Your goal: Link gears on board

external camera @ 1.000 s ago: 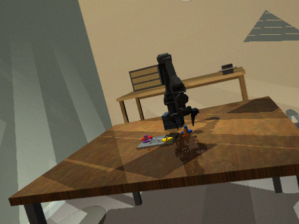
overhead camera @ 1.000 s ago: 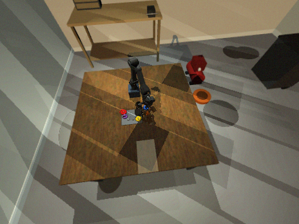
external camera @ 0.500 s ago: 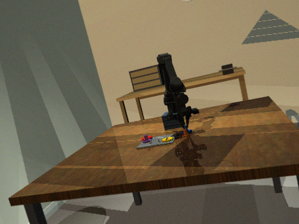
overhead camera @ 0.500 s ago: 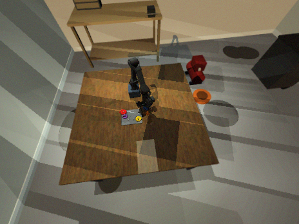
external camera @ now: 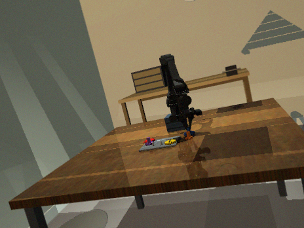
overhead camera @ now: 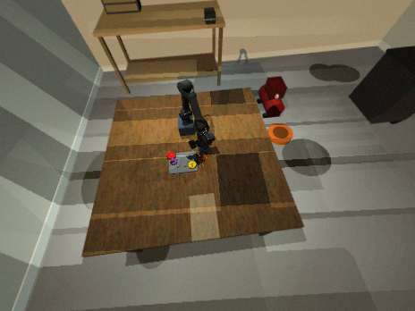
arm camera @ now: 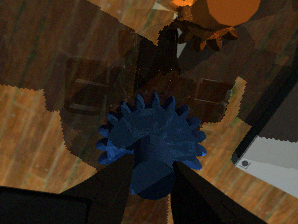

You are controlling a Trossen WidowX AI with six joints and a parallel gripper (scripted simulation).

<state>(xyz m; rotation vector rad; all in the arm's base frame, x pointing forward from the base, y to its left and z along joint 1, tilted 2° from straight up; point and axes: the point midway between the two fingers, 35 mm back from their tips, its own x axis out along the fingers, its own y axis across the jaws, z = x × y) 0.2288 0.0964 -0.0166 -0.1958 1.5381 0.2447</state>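
The blue gear (external camera: 191,133) (arm camera: 154,131) is clamped by its knob between the fingers of the gripper (external camera: 189,130) (arm camera: 152,166), just right of the grey board (overhead camera: 182,171) (external camera: 158,148) (arm camera: 272,167), beside the orange gear (overhead camera: 204,157) (external camera: 189,136) (arm camera: 212,36).

The robot's arm (overhead camera: 195,105) (external camera: 175,82) is finished in matte black, with blocky, rounded joint housings linked by straight segments. Its base (overhead camera: 186,128) (external camera: 169,124) is seen as a dark blue-grey block. The hand (overhead camera: 201,147) (external camera: 188,122) (arm camera: 152,166) is fitted with two black, tapering fingers.
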